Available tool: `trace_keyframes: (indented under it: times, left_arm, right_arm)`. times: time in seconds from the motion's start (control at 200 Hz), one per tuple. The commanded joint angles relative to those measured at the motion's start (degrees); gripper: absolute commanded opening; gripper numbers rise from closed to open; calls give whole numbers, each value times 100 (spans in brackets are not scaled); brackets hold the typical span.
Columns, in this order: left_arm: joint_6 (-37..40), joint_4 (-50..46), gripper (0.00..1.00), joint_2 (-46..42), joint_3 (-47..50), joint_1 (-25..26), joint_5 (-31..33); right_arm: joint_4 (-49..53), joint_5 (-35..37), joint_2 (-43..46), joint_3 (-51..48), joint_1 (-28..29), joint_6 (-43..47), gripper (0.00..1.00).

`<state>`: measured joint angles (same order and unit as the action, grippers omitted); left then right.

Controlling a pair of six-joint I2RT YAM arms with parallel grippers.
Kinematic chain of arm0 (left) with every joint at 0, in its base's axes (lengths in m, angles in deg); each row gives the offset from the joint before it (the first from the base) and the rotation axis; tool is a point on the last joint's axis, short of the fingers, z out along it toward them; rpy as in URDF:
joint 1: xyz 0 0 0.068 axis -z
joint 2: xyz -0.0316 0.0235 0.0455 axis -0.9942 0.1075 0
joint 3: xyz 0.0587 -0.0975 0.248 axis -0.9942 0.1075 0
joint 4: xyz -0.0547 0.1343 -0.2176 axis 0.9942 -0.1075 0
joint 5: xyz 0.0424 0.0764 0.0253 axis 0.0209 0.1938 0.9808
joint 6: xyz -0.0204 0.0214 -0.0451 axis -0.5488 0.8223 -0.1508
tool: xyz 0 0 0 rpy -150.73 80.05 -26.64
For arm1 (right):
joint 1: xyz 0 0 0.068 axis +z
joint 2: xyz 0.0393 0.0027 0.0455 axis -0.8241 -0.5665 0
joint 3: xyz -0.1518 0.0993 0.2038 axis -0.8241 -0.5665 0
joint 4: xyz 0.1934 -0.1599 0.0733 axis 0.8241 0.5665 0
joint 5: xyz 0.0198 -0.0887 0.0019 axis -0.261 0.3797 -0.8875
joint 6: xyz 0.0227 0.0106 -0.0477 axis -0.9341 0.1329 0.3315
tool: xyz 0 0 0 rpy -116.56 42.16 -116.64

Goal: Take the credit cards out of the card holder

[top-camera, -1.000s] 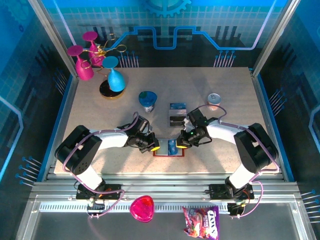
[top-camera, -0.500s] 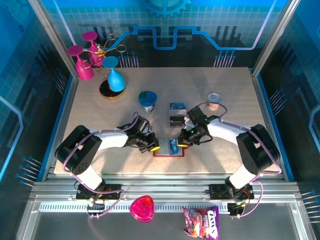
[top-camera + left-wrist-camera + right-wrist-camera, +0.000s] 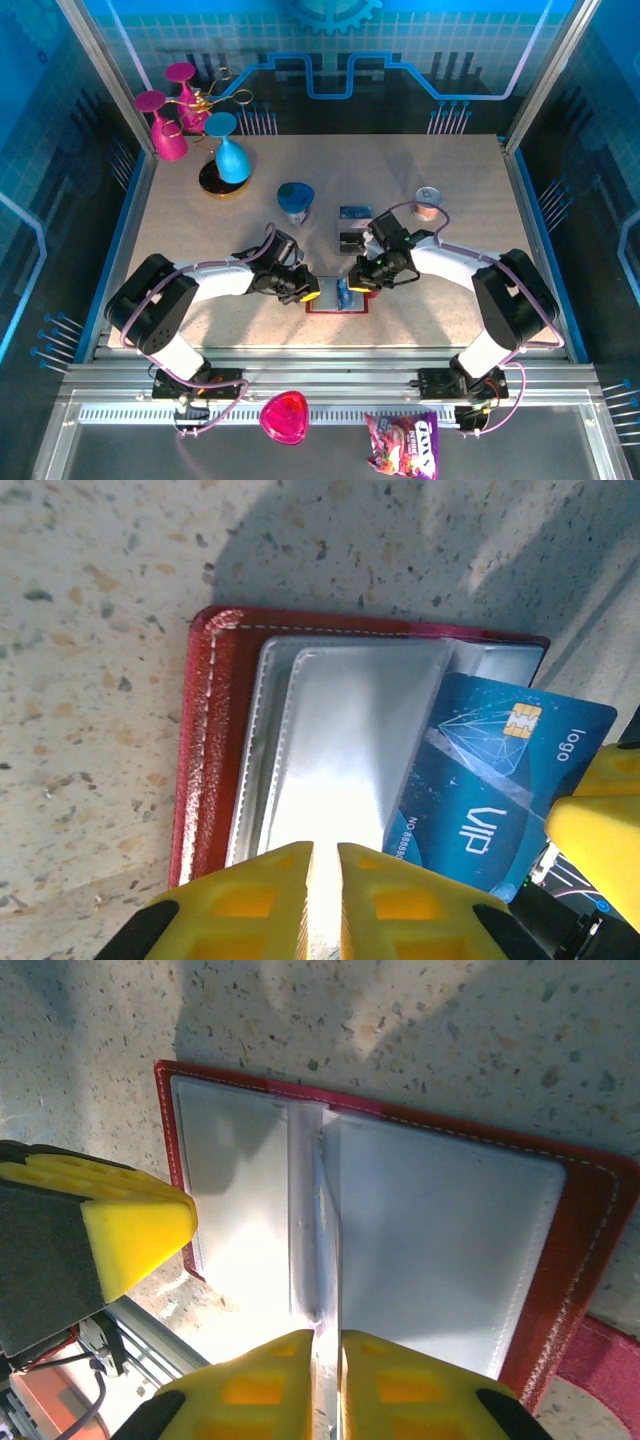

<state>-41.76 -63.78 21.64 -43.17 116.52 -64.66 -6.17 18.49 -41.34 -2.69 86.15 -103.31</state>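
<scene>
Three cards: one VIP card (image 3: 500, 770), one blue card (image 3: 355, 213), one dark card (image 3: 352, 241).
One card holder (image 3: 200, 740): open on the table (image 3: 450, 170), pale pockets up.
VIP card: half out of a pocket.
Other two cards: on the table just beyond the card holder.
Right gripper (image 3: 325, 1345): slightly open at the VIP card's edge.
Left gripper (image 3: 322, 855): jaws nearly together over a pocket; grip cannot be told.

Card holder (image 3: 328, 304) open, flat on worktop (image 3: 450, 160), near 6 o'clock edge. Left end effector (image 3: 308, 293) at its 9 o'clock, right end effector (image 3: 354, 284) at its 2 o'clock, blue card (image 3: 343, 292) between them, over holder. Loose at holder's 12 o'clock: dark card (image 3: 352, 241), light-blue card (image 3: 355, 212) beyond. Blue cup (image 3: 295, 200) at 11, can (image 3: 428, 201) at 2.
</scene>
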Motion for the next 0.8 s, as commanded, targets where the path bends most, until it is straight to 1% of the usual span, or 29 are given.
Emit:
trace_keyframes:
  times: [0.0,0.43,0.795]
  left_arm:
    - [85,-222,14,-158,-35,-7,-47]
    - [168,-72,14,-52,-26,-37,-251]
    - [301,-174,14,-34,-88,-104,-340]
  right_arm:
    - [64,62,3,114,91,-144,16]
    - [284,356,213,123,265,-317,16]
    - [267,485,302,96,371,-450,12]
